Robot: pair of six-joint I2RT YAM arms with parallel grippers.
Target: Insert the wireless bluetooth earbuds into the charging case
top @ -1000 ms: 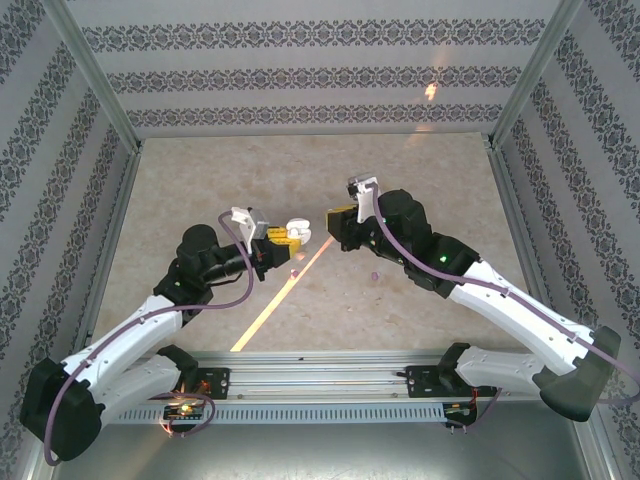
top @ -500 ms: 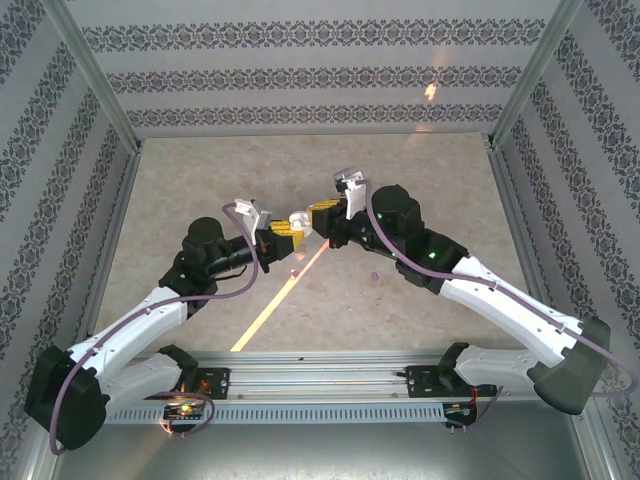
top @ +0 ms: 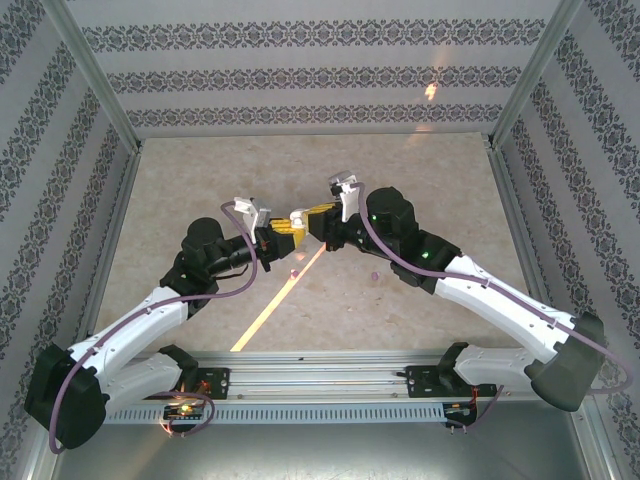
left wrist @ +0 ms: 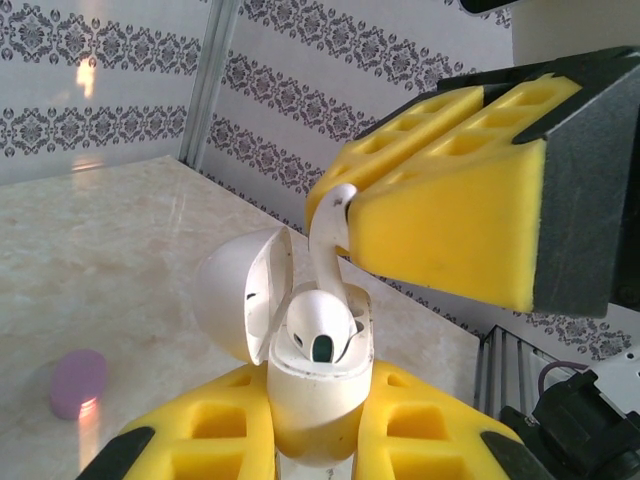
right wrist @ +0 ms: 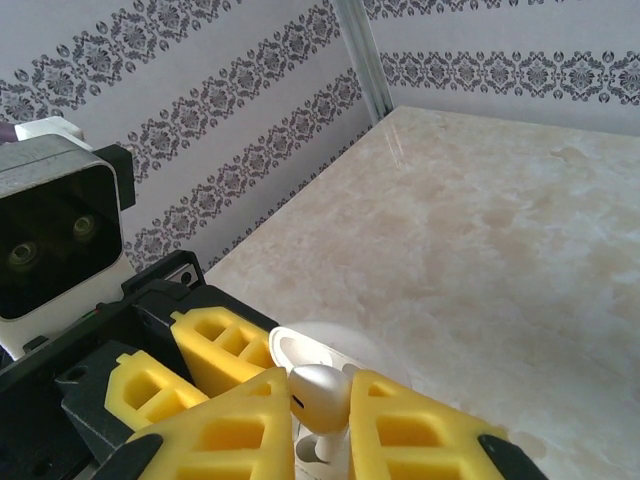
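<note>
The left gripper (left wrist: pixel 318 445) is clamped tight round the body of the charging case (left wrist: pixel 312 398), its lid flipped open and one whitish earbud (left wrist: pixel 318 335) seated inside. Directly above the case, the right gripper (right wrist: pixel 320 405) is closed on a second earbud (right wrist: pixel 322 386) by its head, stem pointing down toward the case's open mouth. The coming move looks like a short push along that stem axis.

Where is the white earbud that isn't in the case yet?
In the right wrist view, the white earbud is pinched in the right arm's jaws, stem down over the open white case in the left arm's jaws, mid-table.
</note>
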